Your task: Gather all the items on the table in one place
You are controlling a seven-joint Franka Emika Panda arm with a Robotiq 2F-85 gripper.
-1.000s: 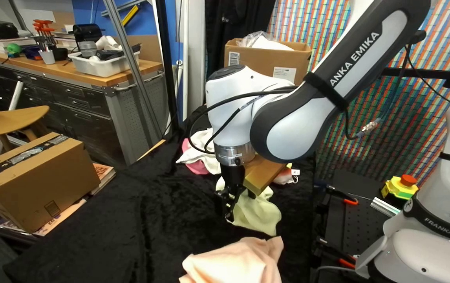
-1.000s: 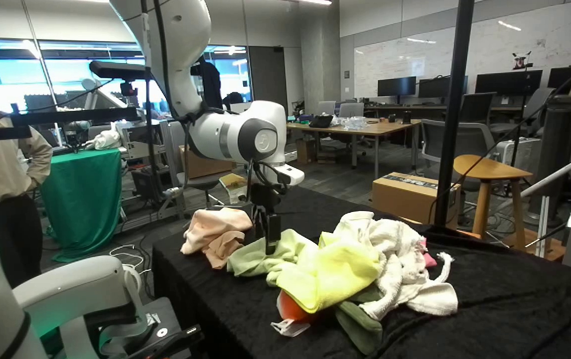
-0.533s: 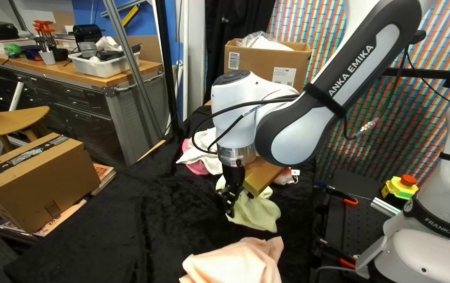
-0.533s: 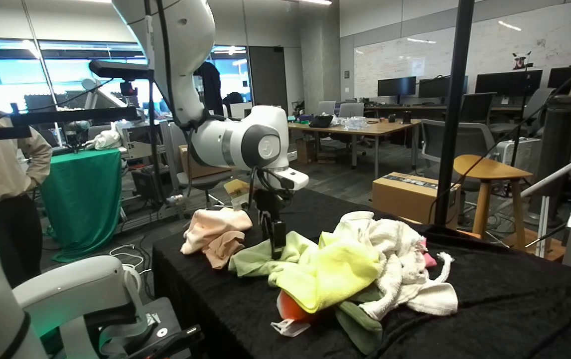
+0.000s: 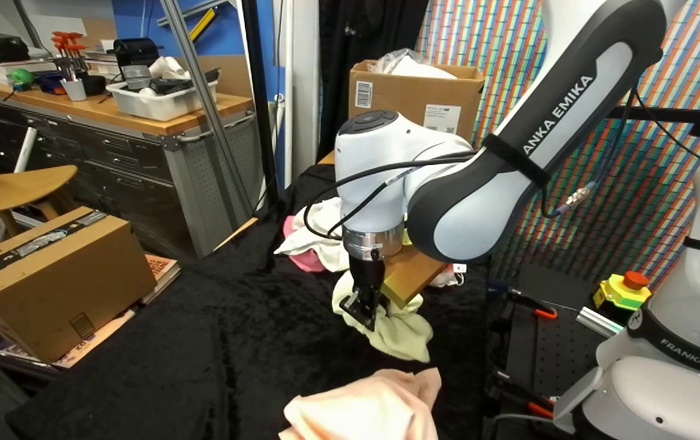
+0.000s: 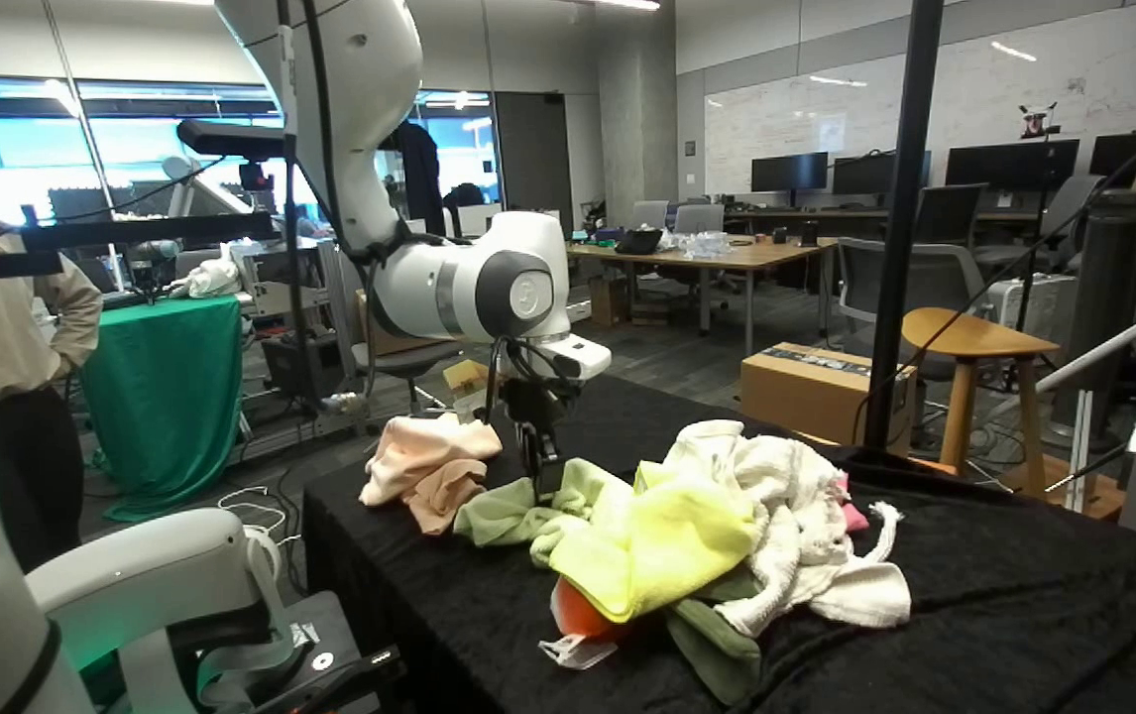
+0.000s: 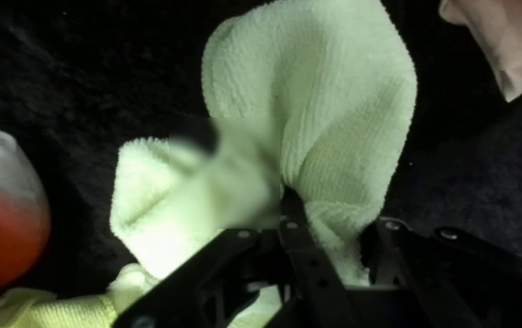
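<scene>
On the black table (image 5: pixel 173 342), my gripper (image 7: pixel 331 232) points down with its jaws drawn in on the pale green rag (image 7: pixel 347 68), a fold of which is bunched between the fingers (image 7: pixel 294 212). In an exterior view the fingertips sink into that rag. A bright yellow rag (image 6: pixel 657 535), white rags (image 6: pixel 796 496), a bit of pink rag (image 6: pixel 853 516) and an olive cloth (image 6: pixel 717 650) make a heap beside it. Under the yellow rag's edge sits a red object (image 6: pixel 583 615) with white netting. Peach rags (image 6: pixel 429 451) lie apart on the gripper's far side from the heap.
A taped cardboard box (image 5: pixel 69 287) stands beyond the table's edge, and a larger open carton (image 5: pixel 417 91) is behind the arm. A black post (image 6: pixel 900 248) rises at the table's side. The emergency stop (image 5: pixel 622 290) sits near the robot base.
The jaws have drawn together, bunching the green rag between them and shifting its edges a little. The arm has moved slightly. The heap and the peach rags stay put.
</scene>
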